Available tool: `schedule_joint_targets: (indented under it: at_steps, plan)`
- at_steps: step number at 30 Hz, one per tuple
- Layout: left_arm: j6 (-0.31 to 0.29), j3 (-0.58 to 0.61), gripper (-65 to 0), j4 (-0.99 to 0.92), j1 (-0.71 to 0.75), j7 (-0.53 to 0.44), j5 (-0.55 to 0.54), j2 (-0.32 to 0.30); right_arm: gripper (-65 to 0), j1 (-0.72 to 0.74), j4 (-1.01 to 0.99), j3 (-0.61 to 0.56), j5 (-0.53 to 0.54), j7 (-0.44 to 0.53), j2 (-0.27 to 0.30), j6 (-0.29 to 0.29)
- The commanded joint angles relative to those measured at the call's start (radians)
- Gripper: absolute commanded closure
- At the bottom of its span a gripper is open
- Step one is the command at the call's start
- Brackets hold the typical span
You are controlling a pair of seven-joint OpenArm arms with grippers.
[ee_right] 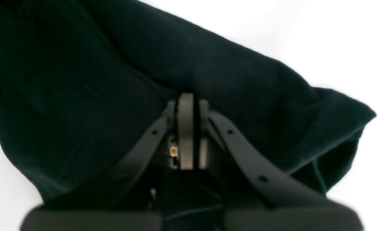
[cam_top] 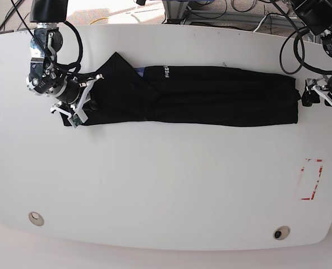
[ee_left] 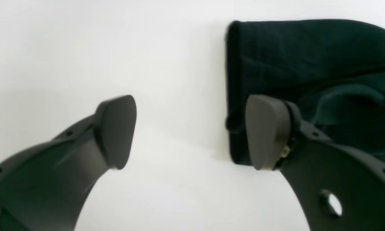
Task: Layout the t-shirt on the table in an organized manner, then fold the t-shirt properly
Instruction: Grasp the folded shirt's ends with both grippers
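Note:
The black t-shirt [cam_top: 211, 95] lies stretched in a long band across the far half of the white table [cam_top: 166, 185], with white lettering near its collar. At its left end my right gripper [cam_top: 86, 91] is shut, and in the right wrist view its fingers [ee_right: 187, 134] are pressed together into the bunched cloth [ee_right: 115, 80]. At the shirt's right end my left gripper [cam_top: 314, 98] stands open. In the left wrist view the left gripper [ee_left: 192, 133] has bare table between its pads, and one finger [ee_left: 267, 131] overlaps the edge of the shirt [ee_left: 308, 61].
A red tape rectangle [cam_top: 312, 179] marks the table's right side. Two small round holes [cam_top: 36, 218] [cam_top: 281, 232] sit near the front edge. Cables and stands crowd the space beyond the far edge [cam_top: 222, 17].

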Motion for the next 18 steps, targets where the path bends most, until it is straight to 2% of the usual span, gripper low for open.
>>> schedule_joint_targets:
  at_steps: [1,11,18]
  plan:
    - [-0.002,0.044,-50.4,-0.020,-0.015,-0.022,-0.025,-0.017,-1.9,0.000,0.021,0.005,0.013,0.018,0.014,0.001]
    - [-0.002,0.140,-50.4,-0.033,-0.018,-0.048,-0.027,-0.008,-1.9,-0.007,0.034,0.005,0.013,0.018,0.014,0.001]
    - [-0.002,0.153,-50.4,-0.036,-0.020,-0.049,-0.025,0.015,-1.9,-0.024,0.035,0.005,0.013,0.018,0.014,0.001]
